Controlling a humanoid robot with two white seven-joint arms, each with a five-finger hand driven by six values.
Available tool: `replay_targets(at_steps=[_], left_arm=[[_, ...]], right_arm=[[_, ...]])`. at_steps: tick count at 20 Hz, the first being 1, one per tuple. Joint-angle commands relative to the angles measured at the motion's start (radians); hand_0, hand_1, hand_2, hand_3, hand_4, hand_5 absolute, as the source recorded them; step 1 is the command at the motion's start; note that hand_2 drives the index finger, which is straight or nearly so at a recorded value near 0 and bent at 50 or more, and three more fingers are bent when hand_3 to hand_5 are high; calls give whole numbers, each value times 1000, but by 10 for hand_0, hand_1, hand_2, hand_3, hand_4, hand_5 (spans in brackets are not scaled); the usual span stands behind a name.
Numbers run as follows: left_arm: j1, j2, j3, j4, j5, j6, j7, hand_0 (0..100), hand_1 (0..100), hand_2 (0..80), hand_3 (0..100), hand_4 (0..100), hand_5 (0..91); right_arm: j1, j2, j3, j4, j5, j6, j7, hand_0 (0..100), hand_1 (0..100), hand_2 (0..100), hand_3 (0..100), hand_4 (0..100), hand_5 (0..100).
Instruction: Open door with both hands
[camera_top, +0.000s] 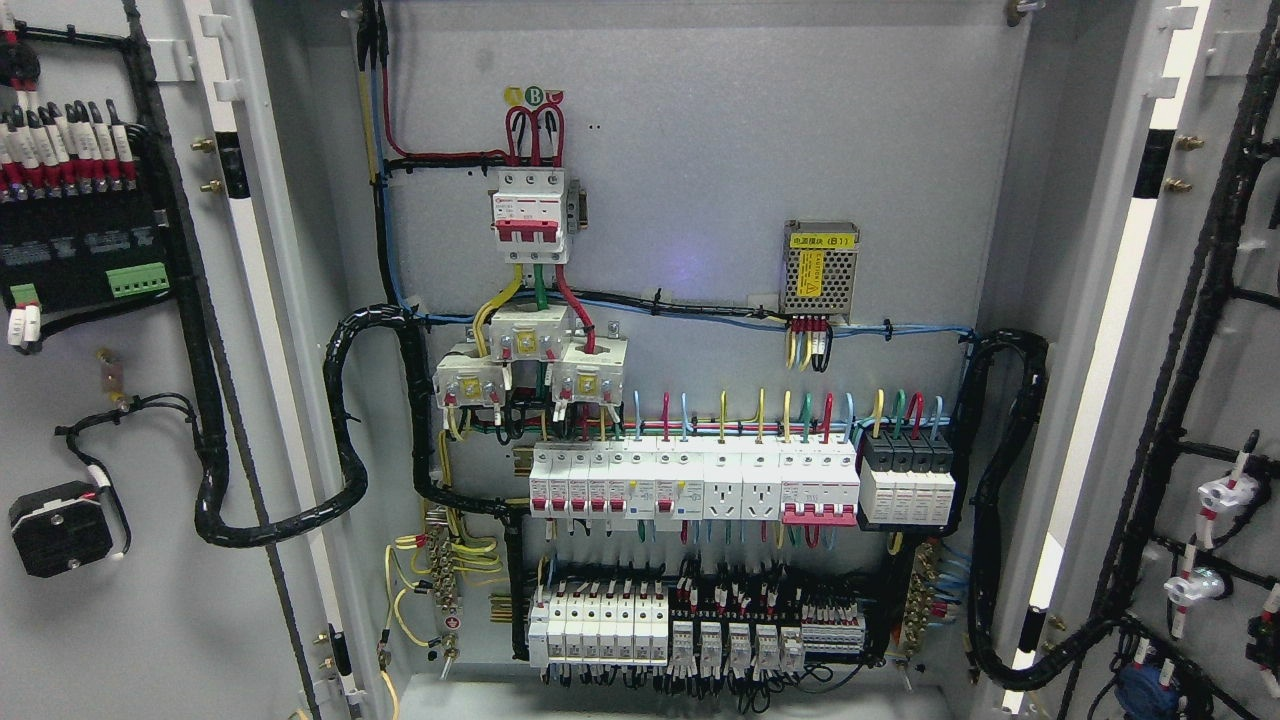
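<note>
We looked straight into a grey electrical cabinet (700, 180) whose two doors both stood swung wide open. The left door (110, 620) filled the picture's left side, its inner face turned toward us; the right door (1235, 380) did the same on the right. Neither of our hands showed anywhere in the view, so we could not tell how our fingers were set or whether they held anything.

On the cabinet's back panel, thick black cable bundles (345, 440) looped down from each side. Near the top centre sat a white main breaker (532, 215) with red levers, fed by red wires. To its right was a small perforated metal power supply (820, 268) bearing a yellow label. Below ran a row of white breakers (690, 482), with a black block (908, 455) at its right end, and lower still a second row of smaller breakers (600, 625).

The left door carried a black terminal unit (80, 240) and a black round-cornered component (60, 528). The right door held small white fittings (1225, 495) along black wiring.
</note>
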Motion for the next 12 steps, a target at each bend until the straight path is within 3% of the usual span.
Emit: replay_targets(at_steps=[1, 4, 12], left_arm=[[0, -55, 212, 109, -139, 20, 43, 120, 389, 0, 0, 0, 0], [0, -55, 283, 109, -217, 20, 69, 120, 389, 0, 0, 0, 0], [1, -55, 357, 107, -310, 17, 69, 120, 389, 0, 0, 0, 0]], right_arm=[[-15, -1, -4, 33, 2, 1, -1, 48, 0, 0, 0, 0, 0], [-21, 1, -15, 35, 2, 1, 0, 48, 0, 0, 0, 0, 0], [-21, 6, -42, 37, 2, -2, 0, 48, 0, 0, 0, 0, 0]])
